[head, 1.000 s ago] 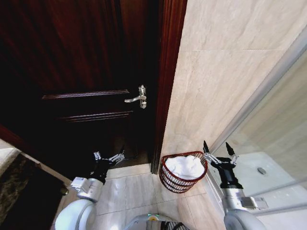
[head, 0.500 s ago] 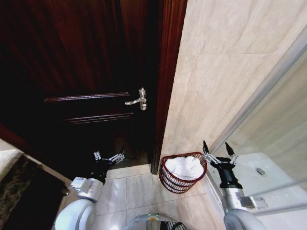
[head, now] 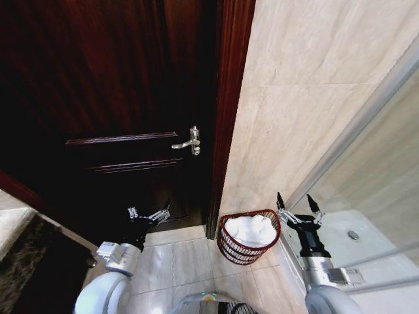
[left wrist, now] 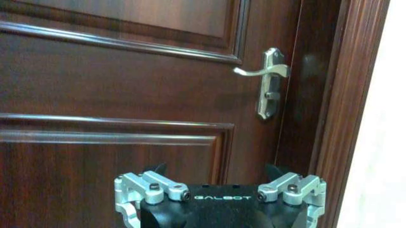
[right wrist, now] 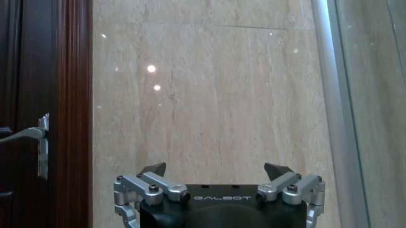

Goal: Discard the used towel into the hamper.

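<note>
Dark red-brown wire forms the hamper (head: 249,235), a small round open-weave basket standing on the pale floor tiles (head: 190,258) in the corner where the wooden door frame (head: 226,118) meets the beige stone wall (head: 294,104). White towel (head: 249,229) lies bunched inside it, filling it nearly to the rim. Just beside the hamper, on its right, the right gripper (head: 292,204) is raised with its jaws spread wide and nothing between them. On the other side, well apart from the hamper, the left gripper (head: 148,214) hangs low before the dark wooden door (head: 111,98), jaws likewise spread and empty. A silver lever handle (head: 189,142) sits on the door above it.
</note>
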Available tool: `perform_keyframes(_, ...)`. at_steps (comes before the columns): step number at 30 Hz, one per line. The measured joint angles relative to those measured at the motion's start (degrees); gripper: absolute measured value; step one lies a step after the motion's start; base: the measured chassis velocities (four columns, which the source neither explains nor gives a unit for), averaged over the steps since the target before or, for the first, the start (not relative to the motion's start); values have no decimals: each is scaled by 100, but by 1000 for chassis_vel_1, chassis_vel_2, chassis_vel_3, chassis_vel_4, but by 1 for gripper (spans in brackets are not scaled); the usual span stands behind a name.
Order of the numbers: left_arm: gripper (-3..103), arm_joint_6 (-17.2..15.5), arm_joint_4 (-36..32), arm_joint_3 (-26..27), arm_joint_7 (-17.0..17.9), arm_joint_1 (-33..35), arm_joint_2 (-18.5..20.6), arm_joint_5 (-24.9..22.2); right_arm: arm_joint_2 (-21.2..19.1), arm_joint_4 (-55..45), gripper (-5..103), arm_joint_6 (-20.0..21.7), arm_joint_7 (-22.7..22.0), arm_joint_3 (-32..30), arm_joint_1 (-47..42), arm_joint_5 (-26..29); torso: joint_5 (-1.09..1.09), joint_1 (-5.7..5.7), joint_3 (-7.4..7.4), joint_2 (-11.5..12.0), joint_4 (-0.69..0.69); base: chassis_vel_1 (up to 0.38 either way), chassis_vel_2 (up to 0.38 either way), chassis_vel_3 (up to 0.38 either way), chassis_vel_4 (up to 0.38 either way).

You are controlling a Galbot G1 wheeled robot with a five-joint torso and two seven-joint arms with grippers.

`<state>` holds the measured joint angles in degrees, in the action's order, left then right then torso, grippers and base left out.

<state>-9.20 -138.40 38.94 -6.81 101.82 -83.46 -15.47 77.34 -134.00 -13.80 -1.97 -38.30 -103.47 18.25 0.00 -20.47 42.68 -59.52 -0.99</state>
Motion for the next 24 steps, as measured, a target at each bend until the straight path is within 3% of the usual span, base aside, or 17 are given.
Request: perform_keyframes(24,100,0,0,0,0,0,0,0,-1,1,100,0,1,0,1,1,0,-334,399,-736,0,0,0,0,0)
